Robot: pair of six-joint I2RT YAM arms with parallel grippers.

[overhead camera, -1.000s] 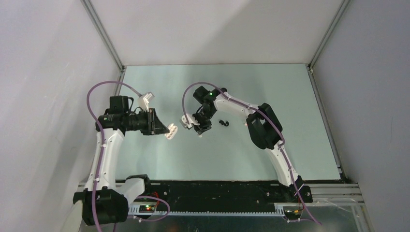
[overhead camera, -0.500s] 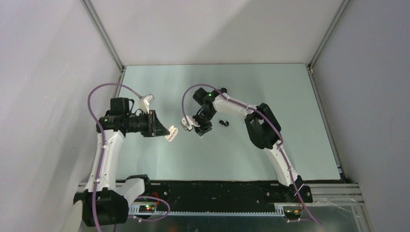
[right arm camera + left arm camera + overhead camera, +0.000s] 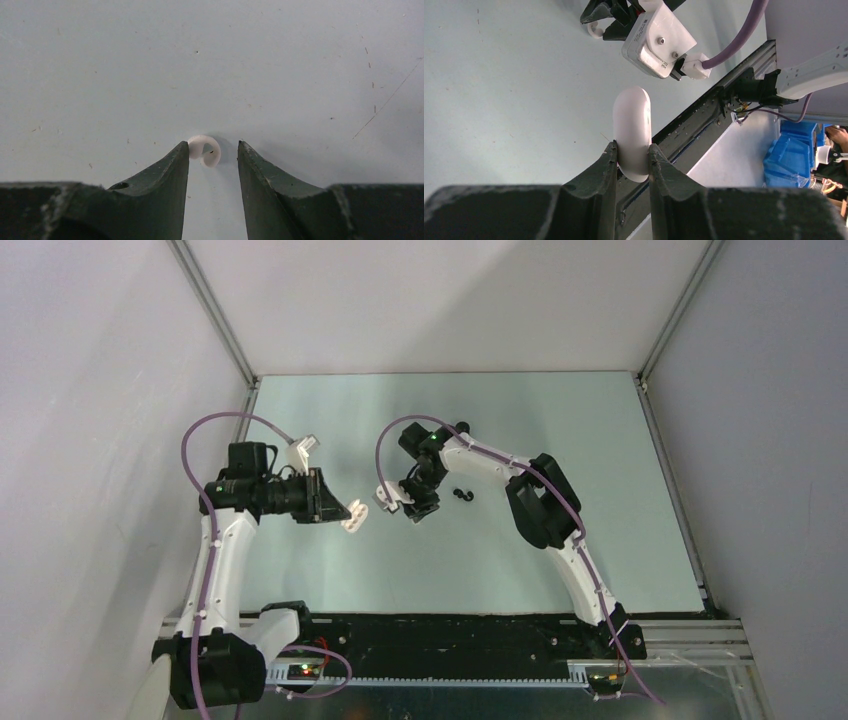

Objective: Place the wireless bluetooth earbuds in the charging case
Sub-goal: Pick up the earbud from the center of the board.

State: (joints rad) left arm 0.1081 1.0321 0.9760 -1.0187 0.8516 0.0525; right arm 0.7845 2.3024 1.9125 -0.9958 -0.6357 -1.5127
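Observation:
My left gripper (image 3: pixel 343 512) is shut on a white oval charging case (image 3: pixel 633 125) and holds it edge-on above the table; the case also shows in the top view (image 3: pixel 355 516). My right gripper (image 3: pixel 213 146) is open and low on the table, its jaws on either side of a tiny curled white earbud (image 3: pixel 205 150). The left finger touches the bud and the right finger stands apart from it. The right gripper (image 3: pixel 420 507) is just right of the held case. Two black earbuds (image 3: pixel 460 493) lie on the table right of the right gripper. No other white bud or case is in view.
The pale green table (image 3: pixel 560 440) is walled at the back and sides. The right arm's white wrist camera block (image 3: pixel 658 40) hangs lower than the held case. The black front rail (image 3: pixel 450 635) runs along the near edge.
The right arm has shifted very slightly over the white earbud. The left arm holds still with the case.

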